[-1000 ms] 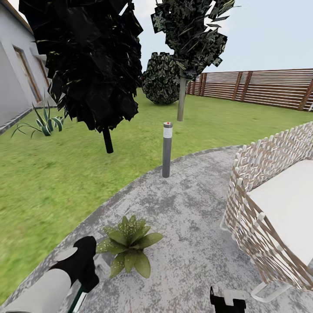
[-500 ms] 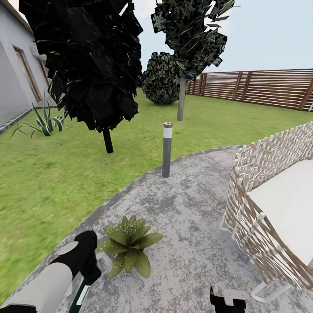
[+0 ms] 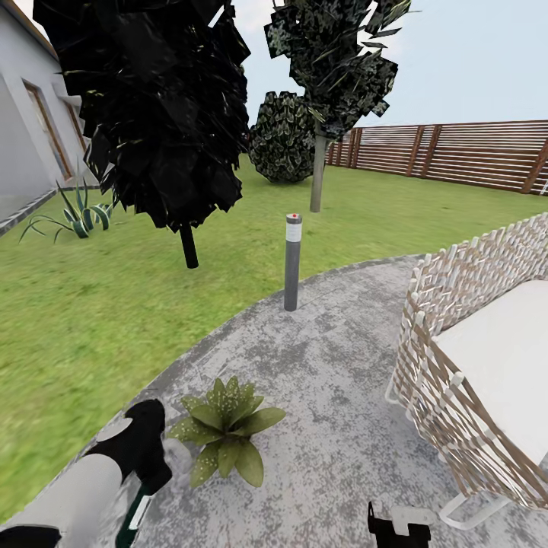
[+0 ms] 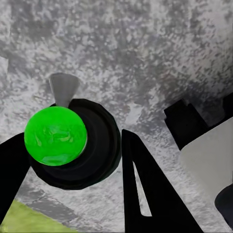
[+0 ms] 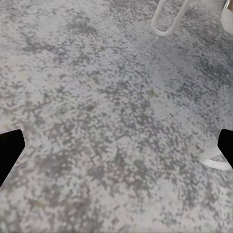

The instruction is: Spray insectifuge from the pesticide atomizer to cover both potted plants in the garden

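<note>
The pesticide atomizer is a dark green bottle with a white label strip, hanging low at the left of the head view. In the left wrist view the atomizer is seen end-on as a bright green disc in a dark ring, with its pale nozzle past it. My left gripper is shut on it, a black finger on either side. One potted plant, a rosette of broad green leaves, stands on the paving just right of that hand. My right gripper hangs open over bare paving.
The round grey patio meets the lawn to the left. A grey bollard lamp stands at the patio edge ahead. A wicker chair fills the right side, its leg near my right gripper. Trees, a wooden fence and a house wall lie beyond.
My left arm has shifted slightly left and higher with the atomizer in its grip. The plant, the right gripper and the camera have not moved.
</note>
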Tool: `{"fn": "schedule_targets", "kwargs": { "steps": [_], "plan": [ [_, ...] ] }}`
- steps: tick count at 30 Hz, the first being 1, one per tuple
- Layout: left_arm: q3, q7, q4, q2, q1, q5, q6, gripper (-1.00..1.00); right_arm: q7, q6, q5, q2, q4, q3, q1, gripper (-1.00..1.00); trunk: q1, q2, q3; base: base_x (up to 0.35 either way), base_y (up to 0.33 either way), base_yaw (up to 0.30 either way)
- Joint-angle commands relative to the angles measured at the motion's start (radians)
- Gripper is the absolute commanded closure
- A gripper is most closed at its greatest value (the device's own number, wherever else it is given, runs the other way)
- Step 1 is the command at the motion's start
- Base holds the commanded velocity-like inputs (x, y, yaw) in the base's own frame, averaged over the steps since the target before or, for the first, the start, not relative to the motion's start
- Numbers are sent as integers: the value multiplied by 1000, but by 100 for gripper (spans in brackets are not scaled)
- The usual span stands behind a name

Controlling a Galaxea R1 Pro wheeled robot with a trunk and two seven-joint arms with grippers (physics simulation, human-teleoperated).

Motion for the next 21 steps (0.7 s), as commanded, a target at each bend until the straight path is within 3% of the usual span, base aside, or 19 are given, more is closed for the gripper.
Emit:
{"fn": "schedule_targets", "kwargs": {
  "steps": [1,3,5,7,10,11,12,15,16,17,19,21],
  "plan": [
    [-6,-33,3,6,-43,-8,7,100,-3,-2,-8,0,0,9,0,-100,0,0,-1,0,0,0],
    [-11,-90,7,18,-109,-21,6,100,-3,-2,-8,0,0,9,-1,-100,0,0,-1,0,0,0],
    [-14,-123,10,31,-177,-56,7,100,-3,-2,-8,0,0,9,0,-100,0,0,-1,0,0,0],
    [-14,-151,12,34,-223,-115,7,100,-3,-2,-8,0,0,9,-1,-100,0,0,-1,0,0,0],
    [-15,-269,7,31,-263,-237,6,100,-3,-2,-8,0,0,9,-1,-100,0,0,-1,0,0,0],
    [-14,-316,1,24,-275,-299,6,100,-3,-2,-8,0,-1,9,-1,-100,0,0,-1,0,0,0],
    [-13,-387,-2,1,-320,-368,5,100,-3,-2,-8,0,0,9,-1,-100,0,0,-1,0,0,0],
    [-15,-400,-3,-35,-336,-380,5,100,-3,-2,-8,0,0,9,-1,-100,0,0,-1,0,0,0],
    [-48,-400,-4,-82,-339,-381,5,100,-3,-2,-8,0,-1,9,-1,-100,0,0,-1,0,0,0],
    [-73,-400,-4,-114,-339,-381,5,100,-3,-2,-8,0,0,9,-1,-100,0,0,-1,0,0,0],
    [-109,-400,2,-143,-336,-381,5,100,-3,-2,-8,0,-1,9,-1,-100,0,0,-1,0,0,0],
    [-135,-400,9,-150,-328,-379,6,100,-3,-2,-8,0,0,9,-1,-100,0,0,-1,0,0,0]
  ]
}}
